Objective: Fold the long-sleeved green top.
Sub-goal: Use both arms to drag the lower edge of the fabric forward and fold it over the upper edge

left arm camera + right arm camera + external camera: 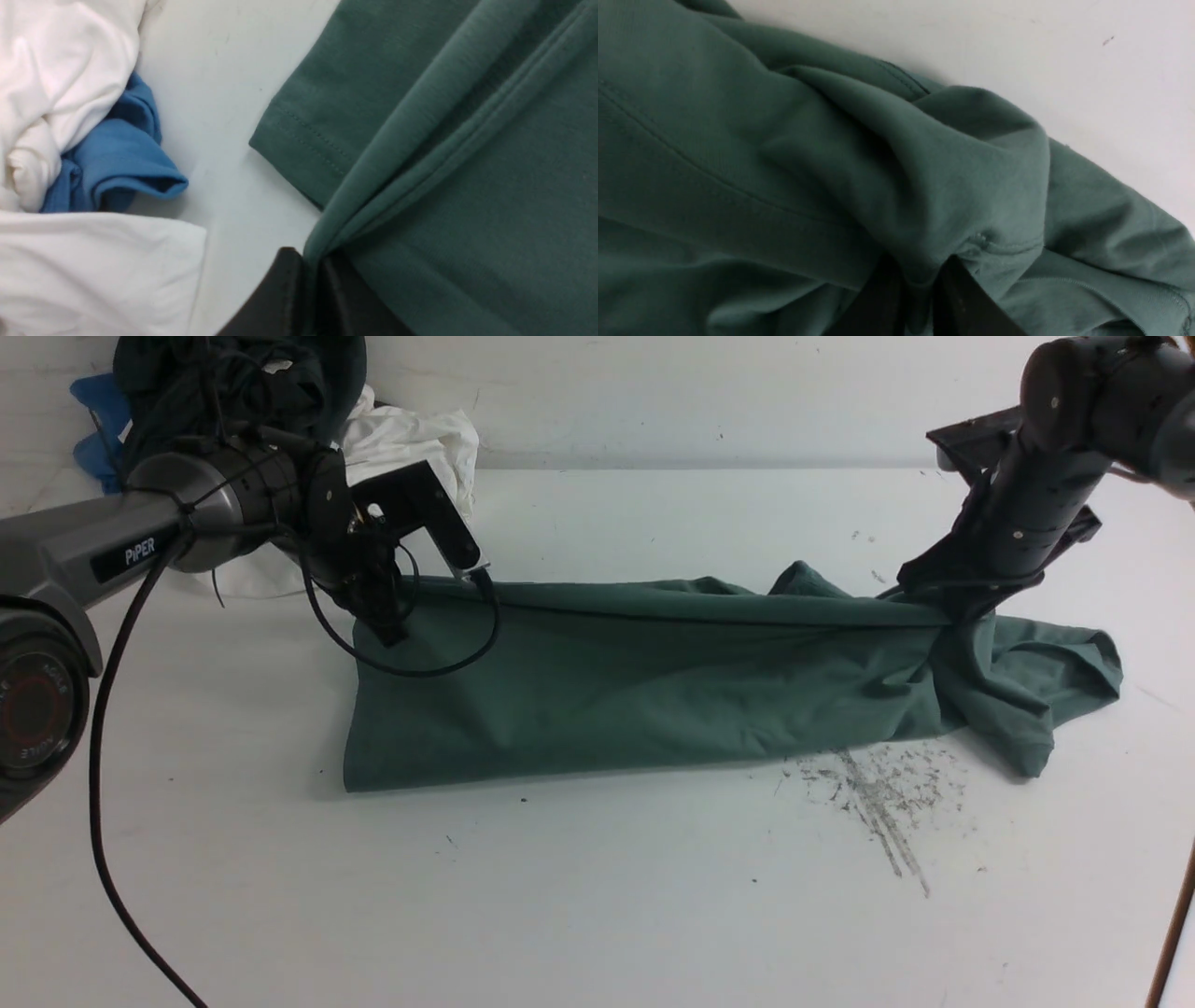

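One table (597,915) is in use. Across its centre the green long-sleeved top (644,681) is stretched, its upper edge lifted taut, judged ready for folding over. Spare garments (411,443) are heaped clear at eleven o'clock. The edge is pinched by the left gripper (312,263) at the top's ten o'clock and by the right gripper (920,284) at two.

text: "PiPER" | white letters on left arm link (89,558) | base joint (37,705) lettering: illegible

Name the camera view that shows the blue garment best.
Left wrist view: the blue garment lies close and sharp, tucked against the white garment. The front view shows only a scrap of it beside the dark garment; the right wrist view shows none.
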You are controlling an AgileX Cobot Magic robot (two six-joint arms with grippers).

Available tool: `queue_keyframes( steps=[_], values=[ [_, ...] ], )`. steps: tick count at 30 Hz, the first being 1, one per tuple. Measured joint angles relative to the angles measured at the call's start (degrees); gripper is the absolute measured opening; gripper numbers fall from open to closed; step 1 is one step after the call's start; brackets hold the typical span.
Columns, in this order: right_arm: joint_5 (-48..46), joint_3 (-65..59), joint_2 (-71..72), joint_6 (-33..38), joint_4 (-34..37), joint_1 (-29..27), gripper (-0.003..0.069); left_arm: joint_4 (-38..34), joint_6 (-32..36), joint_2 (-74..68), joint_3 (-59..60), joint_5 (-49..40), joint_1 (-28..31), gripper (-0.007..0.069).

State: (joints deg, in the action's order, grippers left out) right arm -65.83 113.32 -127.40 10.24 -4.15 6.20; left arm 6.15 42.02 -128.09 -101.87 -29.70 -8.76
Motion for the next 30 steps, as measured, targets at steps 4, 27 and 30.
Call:
queue_keyframes(
  steps=[4,27,30],
  values=[
    [1.94,0.04,-0.05,-1.21,-0.95,-0.19,0.0181,-0.34,-2.34,-0.61,0.0,2.93,0.36,0.0111],
    [-4.92,-1.21,9.13,-3.01,-2.15,-0.19,0.0438,-9.22,-20.67,4.14,-2.63,-23.85,-3.95,0.0139],
    [-4.98,-5.47,12.57,-3.03,-1.48,-0.19,0.0438,-12.51,-16.56,3.26,-2.63,-25.61,-5.66,0.0034]
  ],
)
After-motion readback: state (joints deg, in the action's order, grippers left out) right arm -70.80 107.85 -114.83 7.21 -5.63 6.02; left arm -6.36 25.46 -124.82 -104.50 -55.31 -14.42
